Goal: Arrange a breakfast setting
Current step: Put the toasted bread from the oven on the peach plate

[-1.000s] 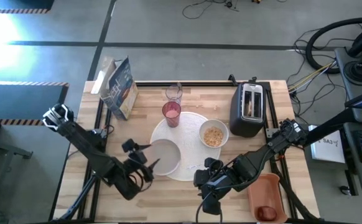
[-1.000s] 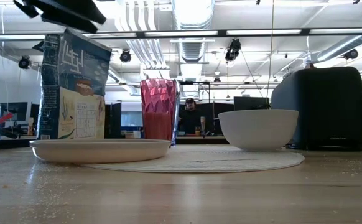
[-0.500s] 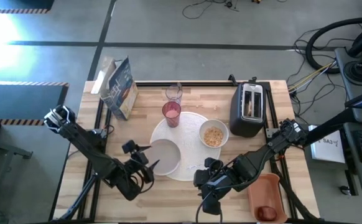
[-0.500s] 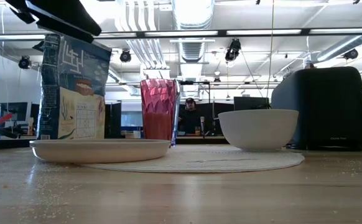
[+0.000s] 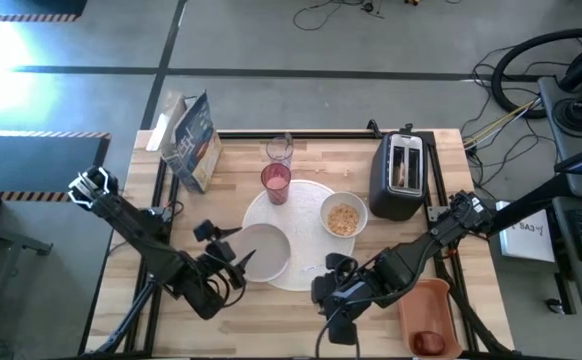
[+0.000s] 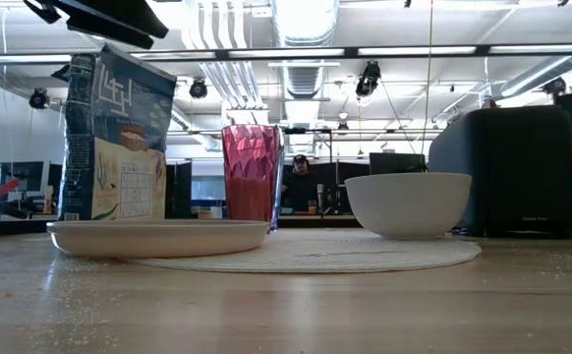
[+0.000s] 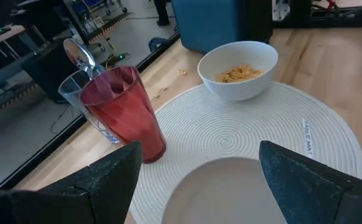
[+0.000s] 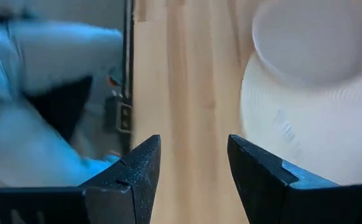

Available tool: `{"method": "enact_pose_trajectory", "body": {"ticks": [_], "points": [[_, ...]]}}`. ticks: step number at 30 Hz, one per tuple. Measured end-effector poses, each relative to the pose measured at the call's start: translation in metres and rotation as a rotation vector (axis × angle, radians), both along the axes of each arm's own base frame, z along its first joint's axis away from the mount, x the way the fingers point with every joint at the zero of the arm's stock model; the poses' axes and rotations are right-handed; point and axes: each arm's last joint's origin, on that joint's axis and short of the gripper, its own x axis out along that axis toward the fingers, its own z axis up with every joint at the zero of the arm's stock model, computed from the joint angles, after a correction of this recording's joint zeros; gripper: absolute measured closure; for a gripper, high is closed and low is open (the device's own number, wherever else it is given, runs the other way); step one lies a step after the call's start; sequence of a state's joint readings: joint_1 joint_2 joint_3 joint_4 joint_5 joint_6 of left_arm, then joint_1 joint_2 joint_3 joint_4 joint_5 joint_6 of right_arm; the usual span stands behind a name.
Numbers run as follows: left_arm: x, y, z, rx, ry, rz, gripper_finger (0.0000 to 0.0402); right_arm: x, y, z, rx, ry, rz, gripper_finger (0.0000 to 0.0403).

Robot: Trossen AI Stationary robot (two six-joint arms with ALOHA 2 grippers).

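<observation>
A large white round woven mat [image 5: 306, 240] lies mid-table. On it rest a smaller pale plate [image 5: 266, 250], a small white bowl [image 5: 343, 217] of cereal and a pink tumbler [image 5: 275, 183]. Behind the tumbler stands a clear glass [image 7: 75, 93] with a spoon [image 7: 80, 53] in it. My left gripper [image 5: 233, 262] hangs open above the pale plate's left rim [image 7: 231, 193]; the low view shows it well above the table [image 6: 99, 20]. My right gripper [image 5: 326, 290] hovers open over bare wood at the mat's near edge [image 8: 193, 142], nothing between its fingers.
A black toaster [image 5: 398, 175] stands at the far right and a cereal box [image 5: 193, 140] at the far left. An orange tray [image 5: 429, 310] with a dark-red fruit [image 5: 429, 342] sits at the near right corner. Crumbs dot the wood near the front edge [image 6: 266, 305].
My right gripper has stayed in place. Nothing on the table has moved.
</observation>
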State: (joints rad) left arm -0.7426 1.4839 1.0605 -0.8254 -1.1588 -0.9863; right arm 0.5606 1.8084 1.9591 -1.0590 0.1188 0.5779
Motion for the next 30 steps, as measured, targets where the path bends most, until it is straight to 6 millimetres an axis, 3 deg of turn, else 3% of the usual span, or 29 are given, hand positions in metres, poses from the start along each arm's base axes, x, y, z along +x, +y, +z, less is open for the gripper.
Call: {"method": "enact_pose_trajectory", "body": {"ticks": [5,10,21,26,30], "points": [[-0.014,0.003,0.000,-0.037,-0.029,-0.001,0.0095,0.001,-0.002,0.000,-0.213,-0.079,0.308,0.0227],[-0.023,0.012,-0.005,-0.093,-0.061,0.025,0.0095,0.004,0.000,0.002,-0.303,-0.150,0.464,0.0227],[-0.043,0.034,-0.003,-0.086,-0.130,0.047,0.0095,0.032,0.012,0.032,-0.021,-0.520,0.237,0.0227],[-0.052,0.043,-0.006,-0.091,-0.147,0.051,0.0095,0.035,0.010,0.033,0.029,-0.520,0.176,0.0227],[-0.057,0.048,-0.013,-0.113,-0.169,0.052,0.0095,0.035,0.000,0.025,-0.052,-0.446,0.128,0.0227]]}}
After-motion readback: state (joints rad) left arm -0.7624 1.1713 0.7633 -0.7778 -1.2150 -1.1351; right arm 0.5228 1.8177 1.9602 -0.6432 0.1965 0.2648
